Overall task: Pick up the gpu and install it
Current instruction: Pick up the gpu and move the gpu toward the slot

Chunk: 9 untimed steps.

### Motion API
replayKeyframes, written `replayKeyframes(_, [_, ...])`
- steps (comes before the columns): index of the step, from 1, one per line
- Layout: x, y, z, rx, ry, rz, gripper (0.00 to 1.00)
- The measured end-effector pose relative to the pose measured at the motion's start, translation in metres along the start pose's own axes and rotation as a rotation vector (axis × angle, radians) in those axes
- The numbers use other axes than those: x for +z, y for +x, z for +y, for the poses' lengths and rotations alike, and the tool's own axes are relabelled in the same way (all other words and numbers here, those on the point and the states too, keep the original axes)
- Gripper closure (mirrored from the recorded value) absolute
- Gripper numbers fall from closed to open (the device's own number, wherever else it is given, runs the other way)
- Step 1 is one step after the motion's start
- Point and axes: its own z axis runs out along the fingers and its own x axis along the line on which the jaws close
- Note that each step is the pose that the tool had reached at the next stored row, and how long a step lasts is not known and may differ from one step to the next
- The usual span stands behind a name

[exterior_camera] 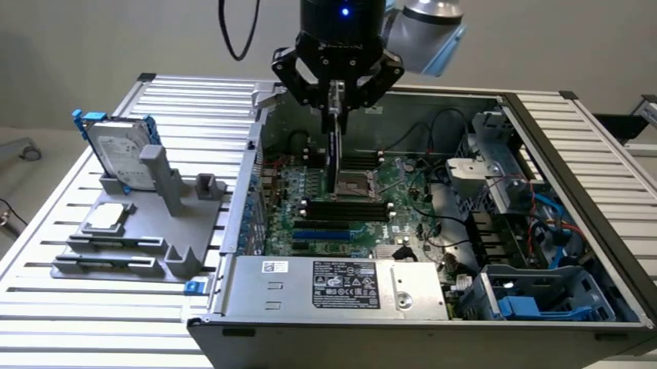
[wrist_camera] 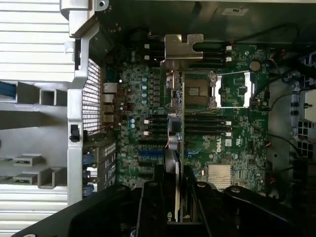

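The hand (exterior_camera: 336, 98) is closed on the gpu (exterior_camera: 334, 150), pinching the thin card by its upper end between the two black fingers (exterior_camera: 300, 81). In the exterior view the card hangs straight down at 6 o'clock from the hand, upright and edge-on, inside the open computer case (exterior_camera: 249, 165) and over the green motherboard (exterior_camera: 411, 211). Whether its lower end touches the board cannot be told. From the wrist view the card runs away from the fingers as a narrow strip, ending in its silver bracket (wrist_camera: 183, 45), with the board spread out beneath it. The blue slots (exterior_camera: 320, 229) lie at 6 o'clock from the card's lower end, apart from it. The silver power-supply box (exterior_camera: 339, 284) fills the case's near corner, further on at 6 o'clock. Outside the case, at 9 o'clock from the card, a hard drive (exterior_camera: 118, 150) in a blue frame stands upright in a grey fixture (exterior_camera: 154, 238) on the slatted tabletop (exterior_camera: 61, 315)
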Motion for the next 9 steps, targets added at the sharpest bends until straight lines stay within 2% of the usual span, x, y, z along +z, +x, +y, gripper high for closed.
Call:
replayKeyframes(7, [0.0134,-0.032,0.0048,0.0,-0.0001,0.0007,0.74])
replayKeyframes(9, [0.0152,-0.034,0.0041,0.0,-0.0009,0.0014,0.74])
